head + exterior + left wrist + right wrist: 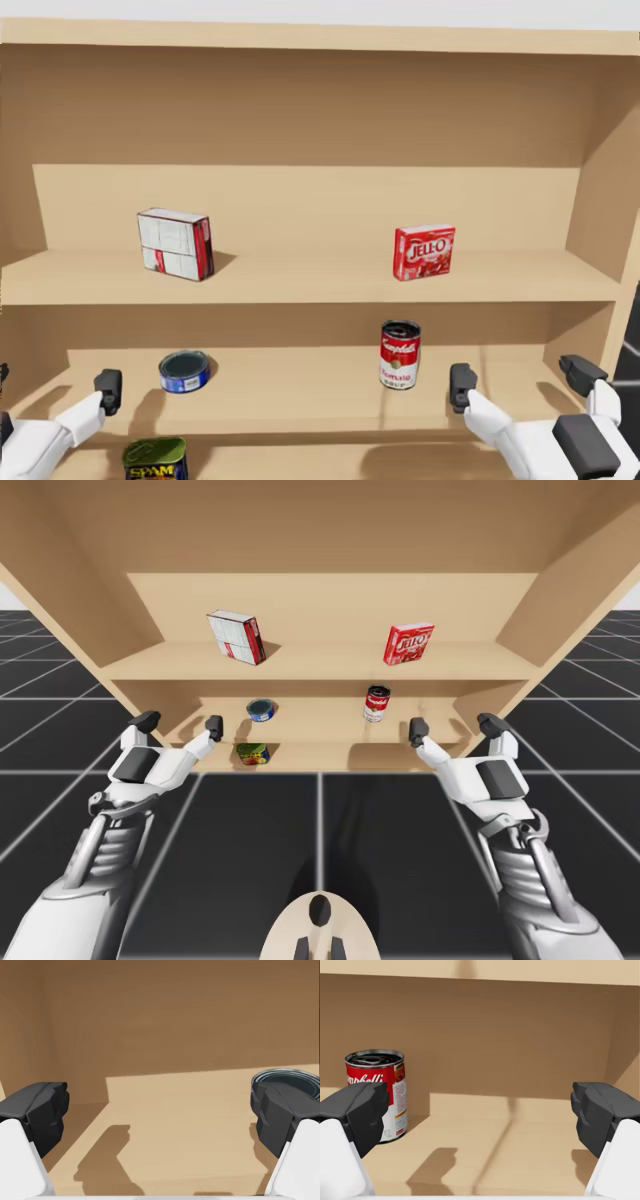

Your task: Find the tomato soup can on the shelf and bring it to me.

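Note:
The red and white soup can (pixel 377 703) (pixel 400 353) stands upright on the middle board of the wooden shelf (pixel 300 390). My right gripper (pixel 454 725) (pixel 521 378) is open at the front edge of that board, a little to the right of the can. In the right wrist view the can (pixel 380 1095) stands ahead of the open gripper (pixel 480 1115), off to one side and partly behind one finger. My left gripper (pixel 180 722) (pixel 52 380) (pixel 160 1115) is open at the left end of the same board, with nothing between its fingers.
A flat blue can (pixel 261 710) (pixel 185 370) (pixel 290 1082) lies just right of my left gripper. A green and yellow tin (pixel 252 753) (pixel 155 460) sits on the board below. A white and red box (pixel 176 244) and a red box (pixel 424 251) stand on the upper board.

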`<action>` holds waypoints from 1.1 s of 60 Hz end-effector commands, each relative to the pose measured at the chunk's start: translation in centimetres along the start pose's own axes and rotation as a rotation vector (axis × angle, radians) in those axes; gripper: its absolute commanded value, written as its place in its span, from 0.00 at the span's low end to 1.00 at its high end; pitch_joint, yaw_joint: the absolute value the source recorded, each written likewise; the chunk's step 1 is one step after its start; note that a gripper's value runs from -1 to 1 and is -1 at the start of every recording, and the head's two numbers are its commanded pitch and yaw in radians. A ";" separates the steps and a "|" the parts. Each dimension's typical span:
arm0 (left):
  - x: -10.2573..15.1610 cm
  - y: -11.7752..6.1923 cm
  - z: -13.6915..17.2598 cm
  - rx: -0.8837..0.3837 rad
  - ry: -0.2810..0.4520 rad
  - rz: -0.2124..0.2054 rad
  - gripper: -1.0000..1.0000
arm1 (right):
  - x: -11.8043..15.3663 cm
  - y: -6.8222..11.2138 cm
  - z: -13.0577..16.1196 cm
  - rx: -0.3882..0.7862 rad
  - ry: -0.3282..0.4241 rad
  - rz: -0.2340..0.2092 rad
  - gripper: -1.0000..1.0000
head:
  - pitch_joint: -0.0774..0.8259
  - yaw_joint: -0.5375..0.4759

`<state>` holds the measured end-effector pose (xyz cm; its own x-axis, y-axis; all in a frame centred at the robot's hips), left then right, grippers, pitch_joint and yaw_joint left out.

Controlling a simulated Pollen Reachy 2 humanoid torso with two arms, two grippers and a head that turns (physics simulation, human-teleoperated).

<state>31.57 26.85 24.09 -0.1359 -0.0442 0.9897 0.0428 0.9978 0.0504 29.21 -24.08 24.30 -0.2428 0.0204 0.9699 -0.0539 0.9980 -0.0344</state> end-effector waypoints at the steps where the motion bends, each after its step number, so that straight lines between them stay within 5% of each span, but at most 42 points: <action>1: 0.1 0.0 0.1 -0.003 -0.005 -0.001 0.00 | -0.2 0.2 0.0 -0.001 0.006 -0.006 0.00 | 0.34 0.45; 19: 0.3 -0.3 0.4 -0.017 -0.018 0.000 0.00 | -0.1 0.5 0.0 -0.002 -0.001 0.010 0.00 | 0.48 0.32; 30: 0.3 -0.2 0.4 -0.017 -0.017 0.006 0.00 | 1.0 1.7 0.6 0.048 0.038 -0.039 0.00 | 0.50 0.32; 38: 0.4 -0.2 0.4 -0.016 -0.015 0.010 0.00 | 2.6 3.2 0.8 0.089 0.060 -0.020 0.00 | 0.50 0.31; 44: 0.3 -0.2 0.4 -0.019 -0.014 0.012 0.00 | 3.4 4.4 -0.2 0.154 0.099 -0.085 0.00 | 0.50 0.32; 53: 0.3 -0.1 0.4 -0.019 -0.012 0.015 0.00 | 2.2 5.5 -2.8 0.197 0.163 -0.123 0.00 | 0.49 0.31; 66: 0.3 -0.1 0.3 -0.020 -0.014 0.013 0.00 | 0.2 7.2 -6.0 0.216 0.185 -0.116 0.00 | 0.49 0.32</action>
<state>31.17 26.74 24.33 -0.1481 -0.0301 0.9885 0.0636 0.9972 0.0399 32.57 -18.45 26.54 -0.0795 -0.0237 0.9966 -0.2556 0.9668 0.0026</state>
